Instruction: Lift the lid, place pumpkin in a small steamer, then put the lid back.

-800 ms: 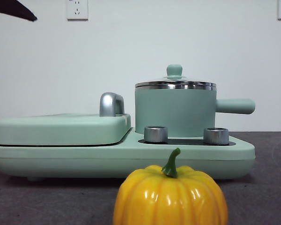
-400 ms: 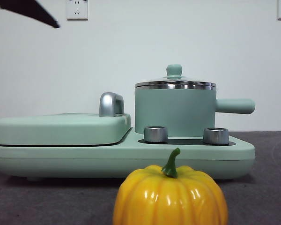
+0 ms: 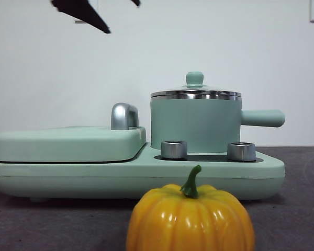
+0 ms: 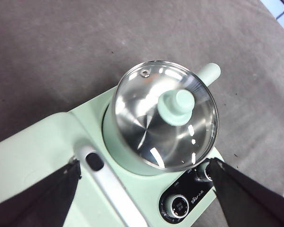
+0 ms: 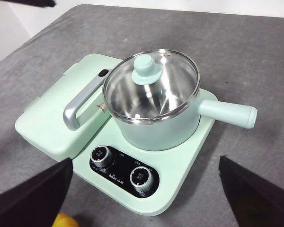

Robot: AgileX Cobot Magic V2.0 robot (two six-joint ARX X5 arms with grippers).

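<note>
The lid, glass with a chrome rim and a mint-green knob, sits shut on the small steamer, a mint-green pot with a straight side handle. The yellow-orange pumpkin stands on the table in front of the cooker, near the camera. My left gripper hangs open high above the lid; one of its fingers shows as a black tip at the top of the front view. My right gripper is open, high and back from the steamer, with the pumpkin off to its left.
The steamer stands on a mint-green cooker base with two chrome knobs. To its left lies a wide flat cover with a chrome handle. Grey cloth covers the table around it.
The black gripper tip at the top left of the front view has moved to the right, toward the steamer, and a second tip now shows. The lid, steamer and pumpkin have not moved.
</note>
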